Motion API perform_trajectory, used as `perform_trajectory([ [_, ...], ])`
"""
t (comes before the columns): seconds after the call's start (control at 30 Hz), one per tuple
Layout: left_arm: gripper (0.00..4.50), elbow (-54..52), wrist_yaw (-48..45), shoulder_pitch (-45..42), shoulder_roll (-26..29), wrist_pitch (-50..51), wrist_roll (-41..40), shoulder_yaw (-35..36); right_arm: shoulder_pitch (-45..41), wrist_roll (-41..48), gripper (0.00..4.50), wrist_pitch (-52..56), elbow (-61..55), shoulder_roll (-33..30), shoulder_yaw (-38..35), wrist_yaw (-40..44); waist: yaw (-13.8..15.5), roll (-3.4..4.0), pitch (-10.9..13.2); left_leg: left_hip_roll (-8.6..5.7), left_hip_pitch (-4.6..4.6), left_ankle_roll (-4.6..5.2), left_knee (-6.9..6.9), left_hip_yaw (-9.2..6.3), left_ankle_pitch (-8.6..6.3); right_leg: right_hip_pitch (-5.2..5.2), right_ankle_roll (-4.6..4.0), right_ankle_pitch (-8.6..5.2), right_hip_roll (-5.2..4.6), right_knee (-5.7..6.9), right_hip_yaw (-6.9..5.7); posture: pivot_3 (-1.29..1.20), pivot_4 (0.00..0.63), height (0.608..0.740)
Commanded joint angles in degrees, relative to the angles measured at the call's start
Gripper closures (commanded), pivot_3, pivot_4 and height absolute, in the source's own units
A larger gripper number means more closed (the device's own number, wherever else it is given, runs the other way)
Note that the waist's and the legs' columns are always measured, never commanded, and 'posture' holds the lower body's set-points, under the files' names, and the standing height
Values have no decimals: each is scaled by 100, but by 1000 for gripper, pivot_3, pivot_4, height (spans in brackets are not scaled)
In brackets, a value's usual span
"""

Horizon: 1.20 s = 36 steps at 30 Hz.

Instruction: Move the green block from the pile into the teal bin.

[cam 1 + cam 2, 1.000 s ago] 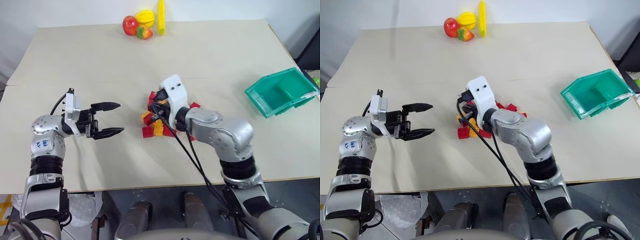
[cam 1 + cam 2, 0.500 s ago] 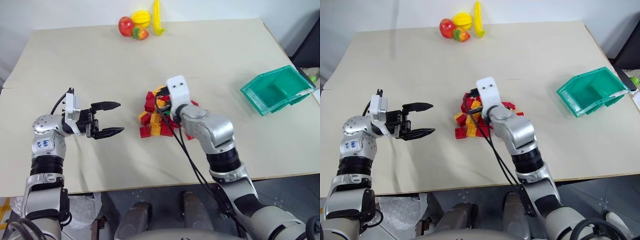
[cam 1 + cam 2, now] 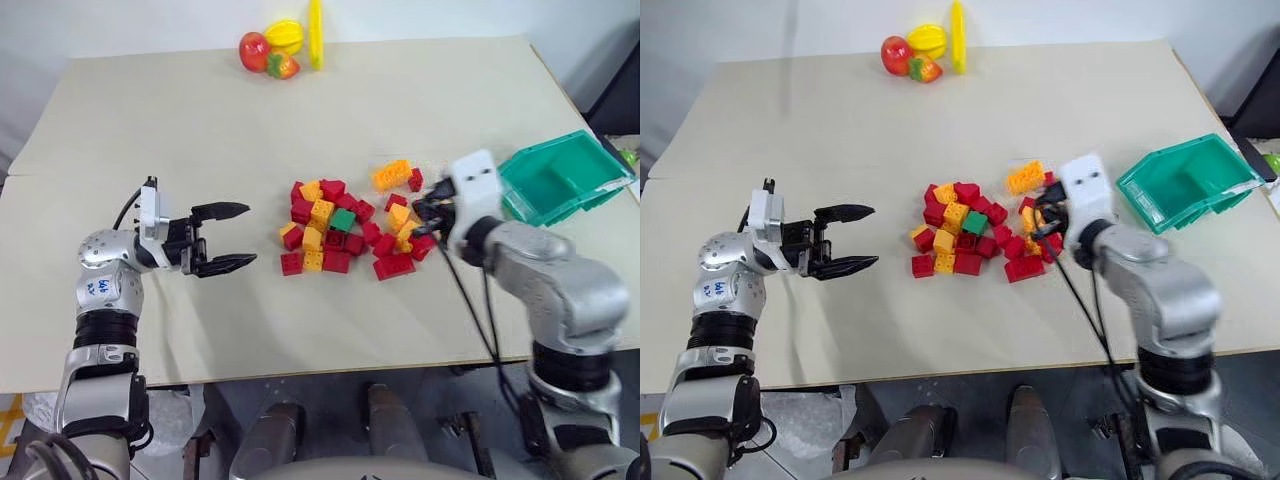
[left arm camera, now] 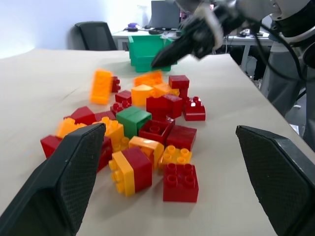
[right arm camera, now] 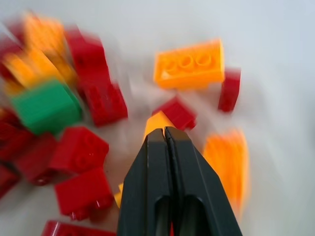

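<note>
**Green block sits in the pile, both grippers empty**

My left gripper [image 3: 228, 237] hangs over the table [image 3: 200, 130], left of the pile [image 3: 350, 228]. It points level toward the right, and its two black fingers are wide apart with nothing between them.

My right gripper [image 3: 424, 214] is at the right edge of the pile, pointing back toward the left. Its fingers [image 5: 170, 162] are pressed together and hold nothing. The arm bends up from the near right corner.

The green block [image 3: 343, 220] lies near the middle of the pile, with red and orange blocks all around it. The teal bin [image 3: 585, 160] sits at the far right, tilted, and my right wrist covers its left end. I cannot see inside all of it.

The right wrist view is blurry, so the blocks there are hard to make out.

The table is pale beige. Toy fruit [image 3: 280, 48] sits at its far edge. The left wrist view shows office chairs [image 4: 96, 35] and desks [image 4: 138, 33] behind.
</note>
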Motion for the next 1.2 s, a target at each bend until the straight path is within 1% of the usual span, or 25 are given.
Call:
perform_trajectory([
  [0.03,0,-50,-141,-71,19,-9,-79,28,596,233,4452,-628,-129,-1072,-428,1247,-8,0,0,0,0,6,3,7,-3,1,5,3,0,-5,3,0,150,740],
  [0.07,0,-35,-144,-80,16,-3,-72,22,721,319,4452,-524,-67,-1275,-536,1346,-10,0,0,1,1,8,4,10,-5,4,6,3,0,-7,5,0,150,740],
  [0.1,0,-23,-146,-82,10,-6,-66,18,881,517,4285,-559,-47,-1416,-774,1577,-11,-1,1,2,1,11,8,13,-6,5,7,4,0,-9,5,0,150,740],
  [0.17,0,40,-153,-103,-14,-27,-42,-1,1265,799,3891,-701,148,-1847,-1487,2183,-2,-2,2,7,2,11,10,19,-7,7,6,7,1,-14,7,0,150,740],
  [0.2,0,67,-155,-118,-26,-29,-37,-8,1499,812,3592,-869,265,-2085,-1778,2502,20,-1,3,8,2,11,10,21,-6,7,5,8,1,-15,7,0,150,740],
  [0.27,0,113,-172,-152,-36,-37,-31,-18,1810,845,2864,-1034,418,-2423,-2108,2872,66,0,3,8,4,14,13,27,-8,10,7,11,2,-19,8,0,150,740],
  [0.43,0,180,-207,-239,-44,-42,-37,-45,2122,977,1265,-1034,398,-2722,-2287,3116,135,-4,5,22,7,11,32,36,-11,20,-1,27,15,-50,11,0,150,740],
  [0.5,0,183,-217,-257,-35,-37,-46,-46,2038,1047,589,-977,290,-2775,-2196,3057,163,-4,5,22,7,11,36,36,-11,21,-1,29,14,-50,11,0,150,740],
  [0.57,0,166,-222,-253,-25,-25,-57,-43,1873,1108,16,-896,189,-2805,-2024,2946,164,-4,5,21,7,11,37,40,-11,21,1,33,14,-53,15,0,150,740],
  [0.67,0,168,-203,-252,-20,-27,-49,-42,1307,1069,16,-805,155,-2768,-1379,2683,155,-4,5,24,7,11,37,41,-11,21,0,36,15,-57,14,0,150,740],
  [0.77,0,126,-178,-219,-40,-32,-51,-51,300,862,16,-726,346,-2358,-349,2281,122,-6,8,29,8,8,38,43,-13,21,-2,38,21,-62,15,0,150,740],
  [0.8,0,111,-171,-211,-48,-31,-53,-54,107,829,16,-697,398,-2283,-148,2230,117,-6,8,31,7,8,38,45,-13,21,-3,41,21,-65,14,0,150,740],
  [0.87,0,84,-151,-195,-64,-35,-61,-54,-516,561,16,-545,705,-1996,561,2042,126,-8,9,32,7,7,35,43,-13,20,-4,42,22,-65,13,0,150,740],
  [0.9,0,64,-142,-183,-72,-36,-63,-57,-676,484,16,-503,797,-1931,745,1991,124,-8,10,33,6,7,36,43,-13,20,-4,42,22,-66,11,0,150,740],
  [1.03,0,-151,-82,-38,-106,-3,-98,-51,-1723,-107,16,-444,2067,-978,1873,1691,108,-9,10,30,-3,10,35,44,-14,15,0,45,21,-57,11,0,150,740],
  [1.1,0,-304,-47,59,-108,30,-131,-34,-2012,-352,16,-593,2634,-558,2149,1599,93,-9,10,31,-3,11,32,43,-15,14,0,45,23,-60,11,0,150,740],
  [1.2,0,-591,13,254,-100,112,-182,-2,-2327,-529,16,-683,3182,-133,2332,1613,99,-8,10,33,-7,10,26,39,-15,5,-2,45,26,-59,8,0,150,740],
])
